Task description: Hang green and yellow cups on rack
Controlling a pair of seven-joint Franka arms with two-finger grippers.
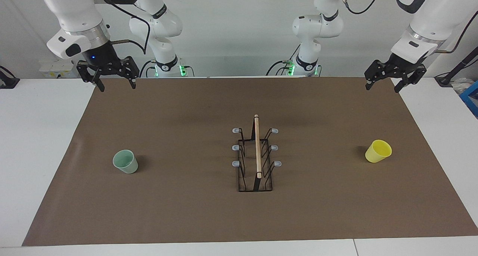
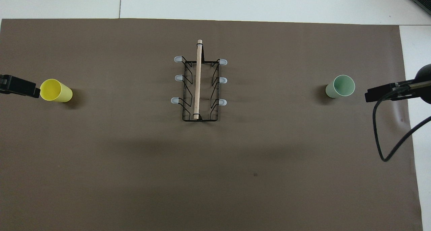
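Overhead view gives you the layout plainly: the rack (image 2: 199, 89) stands in the middle of the brown mat (image 2: 134, 173), its wooden rod (image 2: 198, 79) running away from the robots along the top, with three grey-tipped prongs (image 2: 177, 59) sticking out on each side. None of the prongs carries a cup.

You will find the yellow cup (image 2: 55, 90) toward the left arm's end of the table, well apart from the rack. It stands upright, its mouth turned up. The green cup (image 2: 340, 86) sits toward the right arm's end, equally well apart from the rack, and also stands upright, mouth facing up. Both cups stand on the mat about level with the rack's middle.

Look at the facing view for the arms. Your left gripper (image 1: 386, 83) hangs in the air over the mat's corner nearest the robots at its own end, fingers spread apart and holding nothing. Your right gripper (image 1: 116, 82) hangs over the matching corner at its end, its fingers likewise apart and empty. Neither touches a cup or the rack; both arms wait.

Around the mat you can see the bare white table (image 1: 41, 144).
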